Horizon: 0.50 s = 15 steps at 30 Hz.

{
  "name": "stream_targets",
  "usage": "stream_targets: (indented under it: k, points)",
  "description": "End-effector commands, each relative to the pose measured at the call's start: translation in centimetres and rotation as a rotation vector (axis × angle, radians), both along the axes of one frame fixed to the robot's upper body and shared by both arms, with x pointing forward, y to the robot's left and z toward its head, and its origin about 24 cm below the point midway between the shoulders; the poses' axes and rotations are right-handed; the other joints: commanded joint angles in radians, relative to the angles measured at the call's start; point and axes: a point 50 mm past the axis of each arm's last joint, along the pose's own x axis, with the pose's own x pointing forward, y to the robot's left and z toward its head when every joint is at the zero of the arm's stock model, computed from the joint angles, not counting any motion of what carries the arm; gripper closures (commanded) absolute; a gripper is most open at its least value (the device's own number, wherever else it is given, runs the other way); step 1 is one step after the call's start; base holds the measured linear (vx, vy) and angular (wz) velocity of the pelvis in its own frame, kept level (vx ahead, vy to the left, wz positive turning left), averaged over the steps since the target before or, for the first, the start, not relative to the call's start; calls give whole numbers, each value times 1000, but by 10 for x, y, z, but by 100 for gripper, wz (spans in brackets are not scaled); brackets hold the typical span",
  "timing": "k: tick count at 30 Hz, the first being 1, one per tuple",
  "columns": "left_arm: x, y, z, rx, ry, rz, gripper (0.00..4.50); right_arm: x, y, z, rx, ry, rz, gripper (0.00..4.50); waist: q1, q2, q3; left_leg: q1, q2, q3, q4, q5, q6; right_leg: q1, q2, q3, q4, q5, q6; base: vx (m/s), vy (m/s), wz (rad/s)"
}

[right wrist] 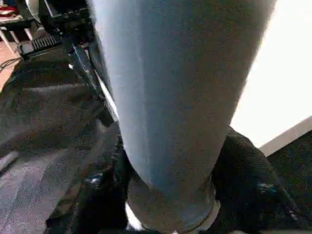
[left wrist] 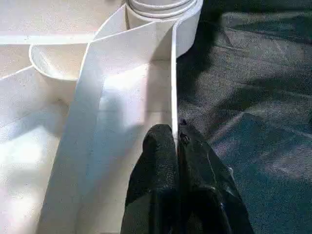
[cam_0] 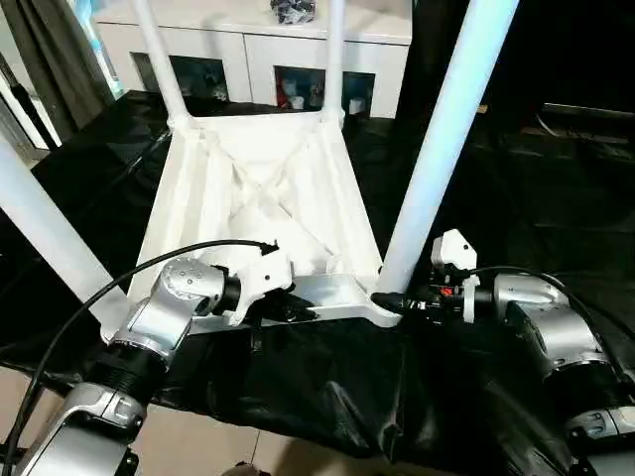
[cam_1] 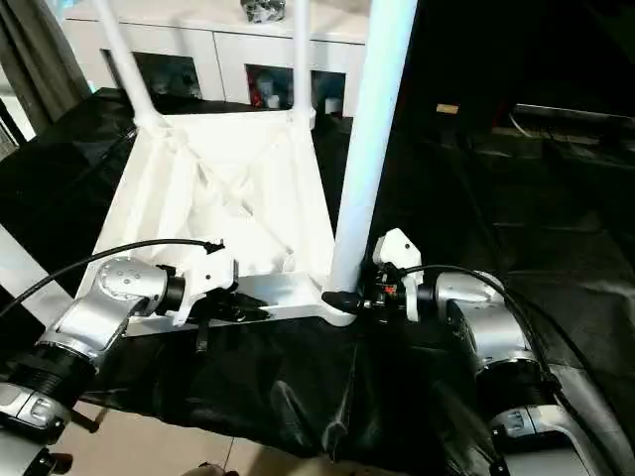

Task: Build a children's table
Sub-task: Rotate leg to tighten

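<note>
- A white cabinet point(cam_0: 258, 45) stands behind the upturned tabletop point(cam_0: 263, 198), which lies ribbed side up on a surface under black sheeting point(cam_0: 516, 188); legs rise from its corner sockets.
- The left gripper point(left wrist: 176, 146) reaches in slanting downward and is pinched closed on the tabletop's thin near rim.
- The right gripper point(cam_0: 392, 302) is level, its black fingers point(right wrist: 246, 170) flanking the base of the smooth near-right leg point(cam_0: 437, 149).
</note>
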Motion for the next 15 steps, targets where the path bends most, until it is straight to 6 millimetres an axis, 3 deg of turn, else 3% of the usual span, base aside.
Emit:
stream_targets:
  k: [1, 7, 9, 12, 13, 14, 15]
  points:
    - [1, -3, 1, 7, -8, -8, 450, -8, 9, -6, 11, 42, 70, 241, 3, -14, -61, 14, 41, -12, -66, -198, 66, 45, -50, 37, -52, -207, -254, 0, 0, 0]
    - [5, -15, -4, -30, -28, 104, 450, -18, 20, -22, 35, 72, -16, 250, 8, -14, -59, 16, 42, -12, -68, -200, 65, 43, -50, 38, -54, -212, -248, 0, 0, 0]
    - [5, -24, -6, -44, -35, 140, 450, -20, 25, -29, 27, 72, -96, 251, 6, -13, -50, 22, 42, -15, -77, -273, 34, 37, -52, 39, -69, -326, -218, 0, 0, 0]
    - [5, -37, -10, -54, -47, 187, 450, -15, 36, -37, 38, 78, -257, 252, -3, -14, -46, 28, 39, -23, -83, -353, -2, 32, -54, 38, -85, -466, -170, 0, 0, 0]
    - [5, -44, -11, -62, -49, 213, 450, -13, 42, -40, 47, 84, -330, 252, -17, -15, -41, 31, 36, -27, -85, -406, -22, 25, -52, 36, -93, -540, -140, -51, 5, -2]
    - [7, -52, -12, -70, -60, 243, 450, -10, 49, -43, 57, 97, -407, 253, -20, -15, -41, 31, 34, -30, -86, -417, -27, 24, -53, 34, -97, -567, -128, -60, 10, -6]
    - [8, -57, -11, -75, -67, 260, 450, -8, 54, -44, 64, 105, -450, 253, -29, -10, -38, 34, 31, -36, -86, -451, -34, 24, -55, 26, -106, -632, -100, -60, 10, -6]
